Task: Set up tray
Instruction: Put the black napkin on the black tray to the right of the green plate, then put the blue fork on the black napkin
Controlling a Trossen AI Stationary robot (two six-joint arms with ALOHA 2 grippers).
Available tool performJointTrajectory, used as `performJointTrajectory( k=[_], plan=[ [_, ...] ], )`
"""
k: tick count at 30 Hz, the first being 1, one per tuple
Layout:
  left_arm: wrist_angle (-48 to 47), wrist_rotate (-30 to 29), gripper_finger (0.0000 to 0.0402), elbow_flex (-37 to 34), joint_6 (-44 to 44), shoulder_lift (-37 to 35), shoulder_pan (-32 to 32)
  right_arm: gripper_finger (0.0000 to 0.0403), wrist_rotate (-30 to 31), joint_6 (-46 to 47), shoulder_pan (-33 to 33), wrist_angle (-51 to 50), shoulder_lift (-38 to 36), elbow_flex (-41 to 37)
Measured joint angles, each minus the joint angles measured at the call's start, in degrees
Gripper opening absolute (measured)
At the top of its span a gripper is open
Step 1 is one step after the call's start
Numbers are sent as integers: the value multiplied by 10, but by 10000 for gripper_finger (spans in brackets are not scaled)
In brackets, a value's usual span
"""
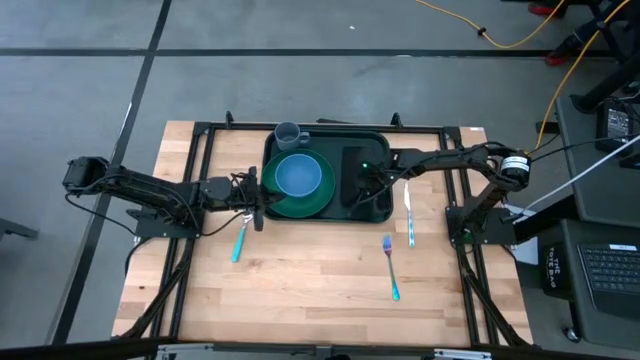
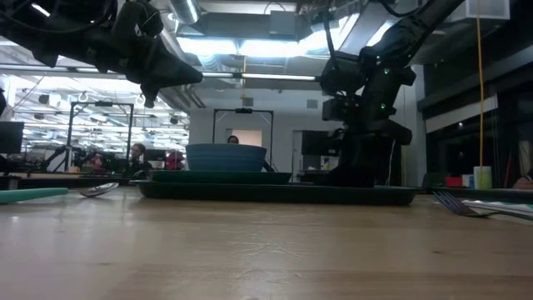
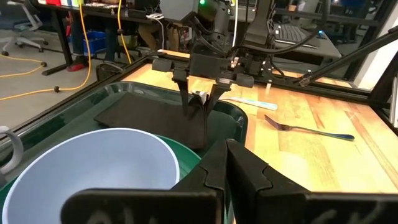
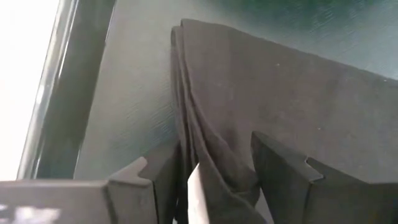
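Note:
The dark green tray [image 1: 378,213] lies at the table's far middle. It holds a green plate [image 1: 318,203] with a blue bowl [image 1: 298,175] on it, a grey mug [image 1: 288,133] at its far rim, and a folded black napkin [image 1: 358,165] on its right half. My right gripper [image 1: 363,188] points steeply down at the napkin's near end, fingers around its folds [image 4: 211,168]. My left gripper [image 1: 262,205] hangs shut above the tray's left rim beside the plate, holding nothing [image 3: 224,162]. My right gripper has the napkin's folded layers [image 4: 217,155] bunched between its two fingers, near the long folded edge [image 4: 186,93]. The fingers [image 3: 204,121] come from above, slanting down from the table's right. The cloth rises a little between them, and the rest of the napkin lies flat on the tray floor.
A teal-handled spoon [image 1: 240,240] lies on the wood left of the tray. A knife [image 1: 409,215] and a teal-handled fork [image 1: 390,270] lie to the right and nearer. Black frame rails [image 1: 200,160] border the table. The nearest strip of the table is bare wood.

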Motion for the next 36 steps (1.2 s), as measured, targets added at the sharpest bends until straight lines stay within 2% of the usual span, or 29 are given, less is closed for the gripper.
performJointTrajectory(
  k=[3, 8, 16, 19, 22, 25, 30, 36],
  plan=[
    [0, 0, 2, 0, 0, 0, 0, 191, -4, 1, 0, -29, 0, 19],
    [0, 0, 2, 0, 0, 0, 0, 191, -45, 29, 0, -72, 0, 63],
    [0, 0, 1, 0, 3, 0, 0, 191, -36, 34, 1, -100, 0, 83],
    [6, -18, 3, 0, 2, 0, 0, 191, -33, 63, 7, -92, 0, 84],
    [7, -29, 2, 0, 20, -5, 5, 188, 8, 90, 16, -107, 0, 99],
    [5, -7, 1, 0, 35, -12, 14, 171, 44, 93, 26, -132, 0, 123],
    [-27, 59, 3, 0, 67, -43, 36, 125, 50, 120, 47, -169, 0, 180],
    [-127, 64, 2, 0, 104, -119, 62, 61, 51, 180, 75, -193, 0, 224]
  ],
)
